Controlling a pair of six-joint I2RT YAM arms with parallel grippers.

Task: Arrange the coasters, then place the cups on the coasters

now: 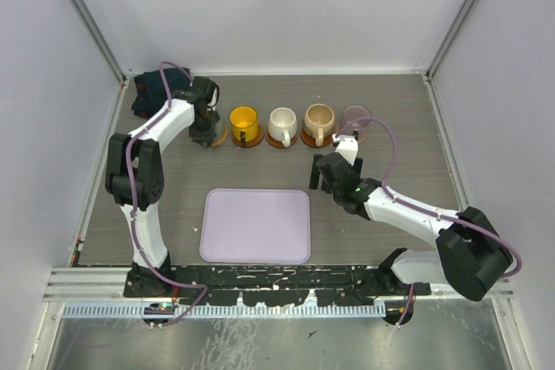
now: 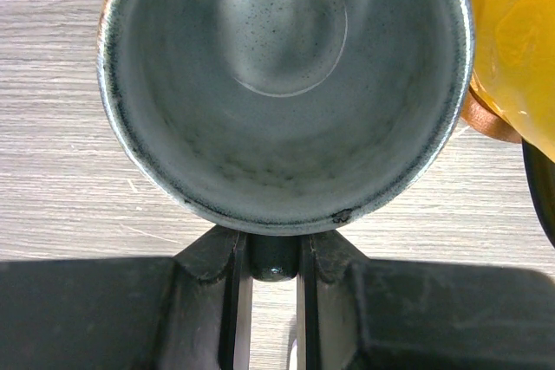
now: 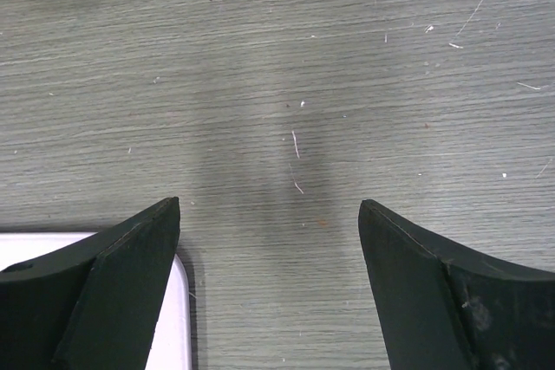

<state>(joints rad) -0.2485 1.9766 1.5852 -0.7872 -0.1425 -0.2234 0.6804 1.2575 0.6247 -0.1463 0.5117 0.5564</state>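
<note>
At the row's left end, the left claw (image 2: 273, 259) is clamped on the handle of the grey-green cup (image 2: 286, 84), just beside the yellow cup (image 1: 244, 118) on its coaster (image 1: 252, 141). Right claw (image 3: 269, 249) hangs wide open over the surface (image 3: 347, 84), near the tray (image 1: 256, 225).

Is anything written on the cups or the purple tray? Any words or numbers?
None: no words, numbers or signs can be read anywhere.
The grey cup, yellow cup, white cup, tan cup, mauve cup and lavender tray all look plain.
</note>
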